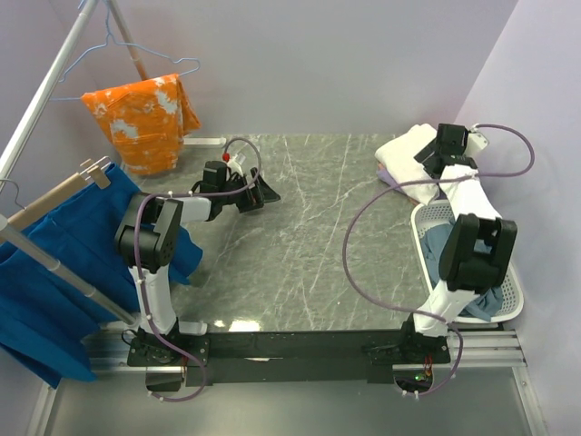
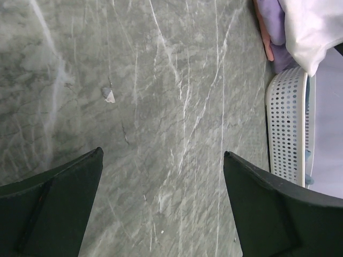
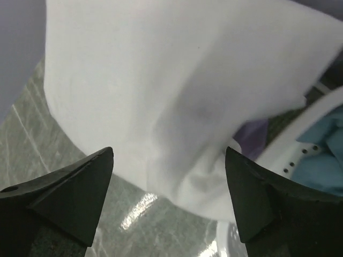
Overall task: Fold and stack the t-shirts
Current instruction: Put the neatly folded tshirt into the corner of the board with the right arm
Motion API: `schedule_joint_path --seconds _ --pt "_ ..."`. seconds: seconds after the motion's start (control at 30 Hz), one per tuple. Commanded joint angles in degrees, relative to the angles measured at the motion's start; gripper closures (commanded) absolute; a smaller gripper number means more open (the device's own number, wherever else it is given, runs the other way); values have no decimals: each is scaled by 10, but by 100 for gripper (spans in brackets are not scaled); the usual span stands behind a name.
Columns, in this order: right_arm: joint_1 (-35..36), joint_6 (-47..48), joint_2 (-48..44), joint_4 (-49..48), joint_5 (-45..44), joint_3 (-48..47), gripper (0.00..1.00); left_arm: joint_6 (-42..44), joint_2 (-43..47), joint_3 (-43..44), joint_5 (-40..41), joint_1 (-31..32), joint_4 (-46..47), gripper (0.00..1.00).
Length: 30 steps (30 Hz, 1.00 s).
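Stacking looks partly done: folded white t-shirt [image 1: 404, 150] lies on a purple one [image 2: 276, 32] just behind the basket [image 2: 286, 123]. Blue-grey shirt [image 1: 436, 243] sits crumpled inside the basket. Right fingers [image 3: 69, 198] are spread over the white t-shirt, holding nothing. Left fingers [image 2: 53, 206] are spread over the desk [image 1: 309, 236], well apart from the basket. Lower stack layers are mostly hidden.

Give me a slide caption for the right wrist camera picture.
Right gripper open over the white t-shirt, a purple t-shirt peeking out beneath it, white basket alongside.

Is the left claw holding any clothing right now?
No: the left claw is spread open above the grey table, with nothing between its fingers.
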State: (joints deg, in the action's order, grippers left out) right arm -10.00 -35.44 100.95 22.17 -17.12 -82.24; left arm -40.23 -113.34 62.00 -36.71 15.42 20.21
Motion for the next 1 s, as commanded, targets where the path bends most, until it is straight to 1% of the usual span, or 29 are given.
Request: schedule_joint_path --seconds 0.0,0.13,0.17,0.2,0.23,0.27,0.3,0.37,0.4,0.47,0.5,0.57,0.6,0.67,0.7,0.8,0.83,0.87,0.9,0.93,0.97 --pt "47 15 -147 -62 -120 46 8 -3 3 17 -15 8 11 1" --pt "96 40 -225 -93 -191 91 3 -3 5 18 -15 8 8 1" --pt "110 53 -238 -113 -180 101 2 -5 5 19 -17 9 8 1" --pt "112 57 -247 -122 -147 109 2 -5 6 18 -16 9 9 0" --pt "111 58 -243 -118 -84 104 2 -6 7 17 -16 11 11 1" --pt "111 58 -232 -106 -53 93 2 -6 9 16 -17 12 12 1" --pt "111 56 -192 -91 -34 63 1 -6 10 17 -18 12 12 1" --pt "111 53 -146 -54 10 32 1 -4 11 21 -19 15 10 1" --pt "110 54 -104 -51 26 13 1 -3 13 20 -19 15 5 1" --pt "108 50 -67 -66 73 2 0 1 20 15 -17 18 3 1" --pt "106 49 -32 -77 91 -5 1 1 23 12 -15 19 3 1" --pt "104 41 5 -86 102 -28 1 2 30 6 -16 20 0 1" --pt "104 41 40 -90 102 -37 1 3 33 4 -16 21 -2 1" --pt "103 33 77 -61 96 -81 1 8 40 -4 -8 22 -6 1" --pt "103 33 106 -54 71 -92 0 11 44 -6 -6 22 -10 1" --pt "75 16 147 -3 21 -135 0 25 49 -9 19 22 -35 1" --pt "72 13 151 22 9 -142 0 33 49 -6 32 22 -50 1" --pt "70 11 149 23 -8 -137 0 37 48 -4 37 22 -57 1" --pt "68 11 138 17 -43 -125 0 38 47 -2 40 22 -62 1" --pt "61 13 131 -3 -48 -113 0 42 44 2 44 22 -67 1" --pt "55 12 127 0 -55 -108 0 43 43 4 48 22 -72 0"
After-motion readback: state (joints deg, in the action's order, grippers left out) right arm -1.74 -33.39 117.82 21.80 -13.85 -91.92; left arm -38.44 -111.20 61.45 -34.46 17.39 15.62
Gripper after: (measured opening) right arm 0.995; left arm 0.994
